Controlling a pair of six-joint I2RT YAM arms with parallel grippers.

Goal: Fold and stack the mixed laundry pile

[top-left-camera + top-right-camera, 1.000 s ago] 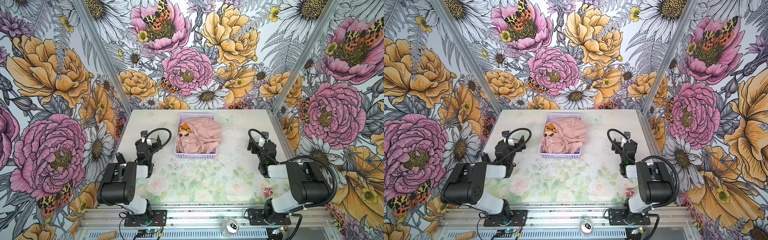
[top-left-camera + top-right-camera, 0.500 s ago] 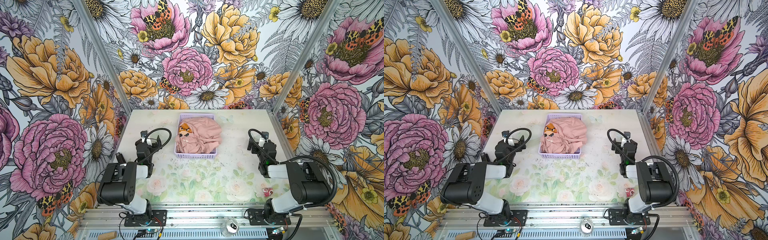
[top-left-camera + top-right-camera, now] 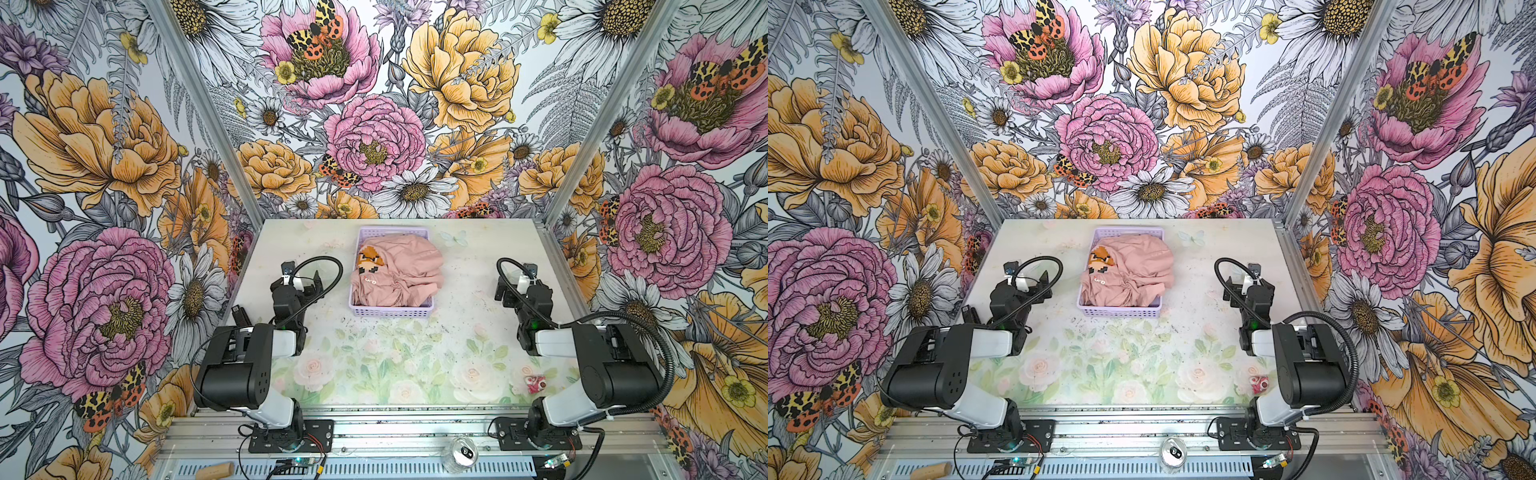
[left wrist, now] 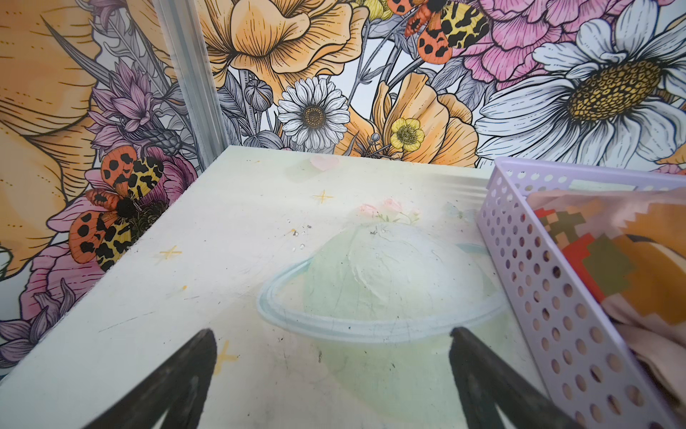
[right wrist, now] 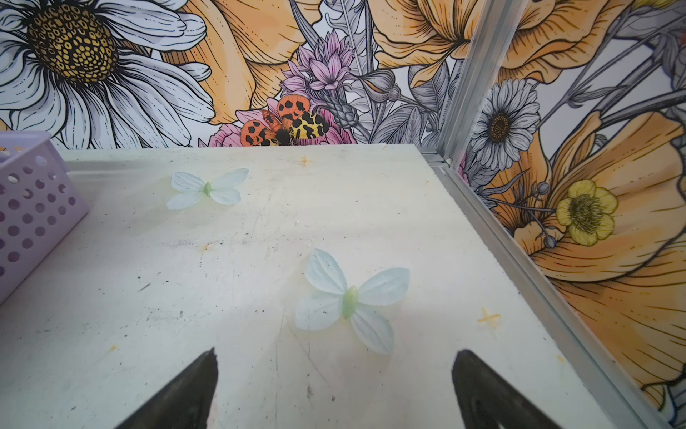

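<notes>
I see laundry pile heaped in basket, between left gripper and right gripper, touching neither; both jaws spread, empty.

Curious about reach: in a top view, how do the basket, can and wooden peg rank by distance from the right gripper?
From the right gripper:
1. Lavender basket, mid-table to its left.
2. Can, front rail.
3. Wooden peg, front-left corner.

Both top views look down from high; low wrist views share the basket.
</notes>
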